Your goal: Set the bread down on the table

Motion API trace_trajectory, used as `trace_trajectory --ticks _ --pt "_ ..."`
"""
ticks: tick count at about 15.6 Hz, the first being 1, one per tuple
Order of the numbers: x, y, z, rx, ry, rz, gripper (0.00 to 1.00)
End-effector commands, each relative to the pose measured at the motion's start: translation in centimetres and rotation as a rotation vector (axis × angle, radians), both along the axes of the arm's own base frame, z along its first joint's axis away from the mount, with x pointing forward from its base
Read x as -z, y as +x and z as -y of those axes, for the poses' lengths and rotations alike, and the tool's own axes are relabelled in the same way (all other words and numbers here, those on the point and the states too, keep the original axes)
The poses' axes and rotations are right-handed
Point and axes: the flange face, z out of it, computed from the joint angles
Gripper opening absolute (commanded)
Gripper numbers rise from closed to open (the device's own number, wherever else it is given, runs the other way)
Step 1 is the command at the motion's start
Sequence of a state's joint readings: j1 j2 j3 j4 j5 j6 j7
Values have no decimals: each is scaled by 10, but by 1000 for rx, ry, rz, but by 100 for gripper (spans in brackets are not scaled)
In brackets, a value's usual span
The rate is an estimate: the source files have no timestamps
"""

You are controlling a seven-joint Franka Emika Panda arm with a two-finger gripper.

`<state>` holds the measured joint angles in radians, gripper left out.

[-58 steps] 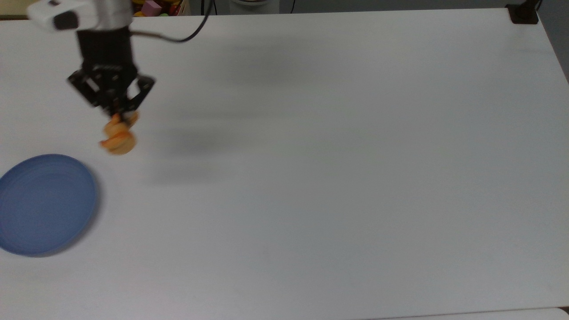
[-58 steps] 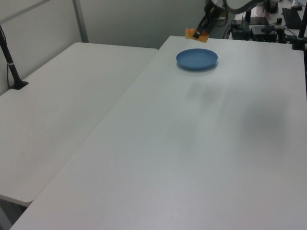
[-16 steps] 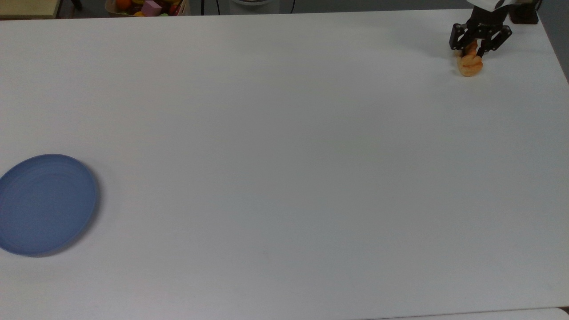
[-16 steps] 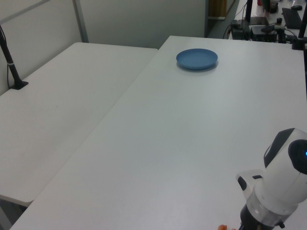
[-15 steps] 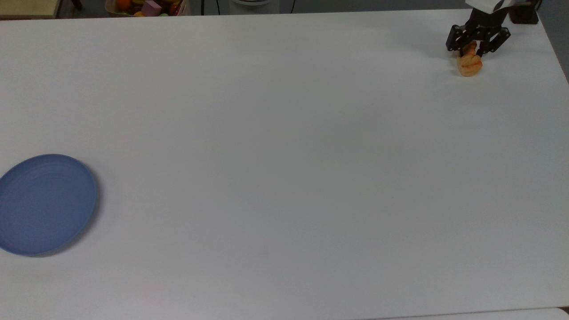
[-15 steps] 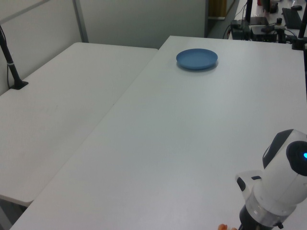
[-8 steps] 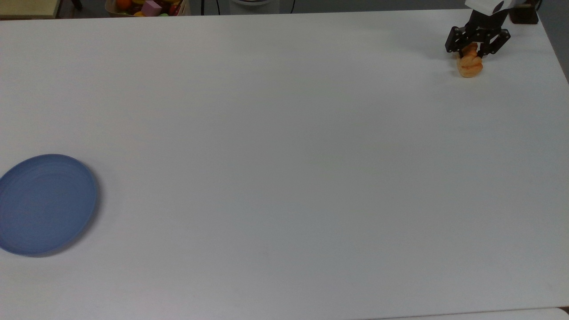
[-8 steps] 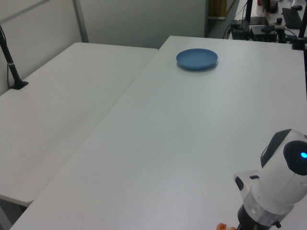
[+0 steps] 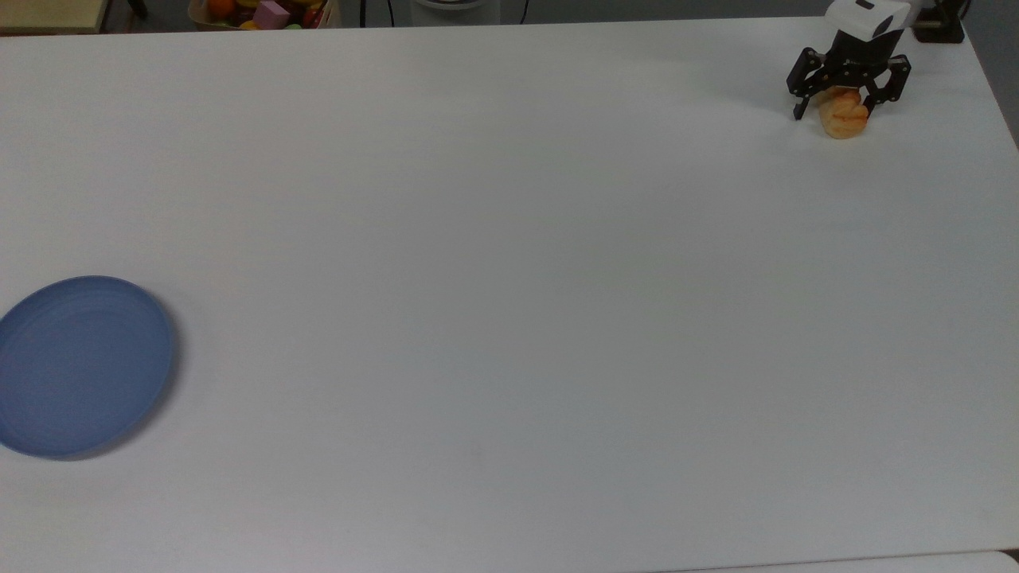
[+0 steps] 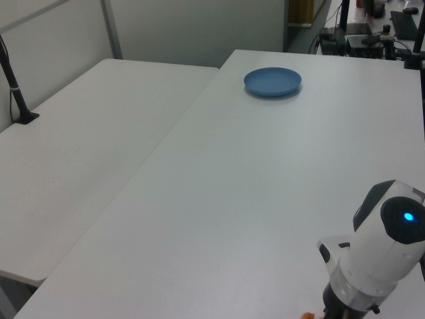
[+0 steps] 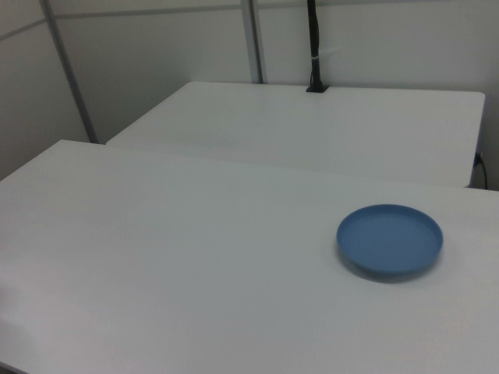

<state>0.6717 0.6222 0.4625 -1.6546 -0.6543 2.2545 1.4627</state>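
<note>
The white counter (image 9: 509, 263) takes up most of the top view, a broad, plain, matte surface. In the left view a second white table (image 10: 80, 153) stands against its left edge, and in the right view that table (image 11: 327, 125) lies beyond it, with a black post (image 11: 313, 47) clamped at its far edge.

A round blue plate (image 9: 80, 366) rests on the counter at the top view's left edge, well apart from everything else. The same plate sits near the far end of the counter in the left view (image 10: 272, 82) and toward the right view's right (image 11: 390, 241); nothing lies in it.

The arm's white wrist housing (image 10: 382, 256), with a small blue light on it, is at the left view's lower right corner. In the top view the black gripper (image 9: 837, 111) hangs over the counter's top right corner, its fingers spread wide, one on each side of the bread and clear of it.

The bread (image 9: 844, 116), a small golden-orange ridged loaf, lies on the counter directly under the gripper, between the spread fingers, its lower end reaching past the fingertips toward the top view's bottom. A sliver of orange shows at the left view's bottom edge beside the wrist.
</note>
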Motion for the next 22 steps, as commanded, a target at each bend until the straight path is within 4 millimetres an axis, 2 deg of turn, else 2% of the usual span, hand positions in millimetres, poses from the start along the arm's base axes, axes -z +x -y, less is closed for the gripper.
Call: trace_trajectory --ticks 1,4,6,10,13,14,15,17,19,22 --pt "-1 2 1 -11 -29 10 100" --pt "-14 10 -1 6 -28 19 100" --pt "-25 20 4 28 -28 5 100" --pt "-76 29 14 36 29 -47 100" --pt "-117 52 38 56 58 -58 100" --pt "-142 64 56 64 61 -75 100" --pt "-158 74 72 63 58 -104 100" --pt "-194 100 120 55 54 -198 100" --pt "-228 135 195 62 9 -256 100" --pt "-243 181 290 89 -15 -311 100"
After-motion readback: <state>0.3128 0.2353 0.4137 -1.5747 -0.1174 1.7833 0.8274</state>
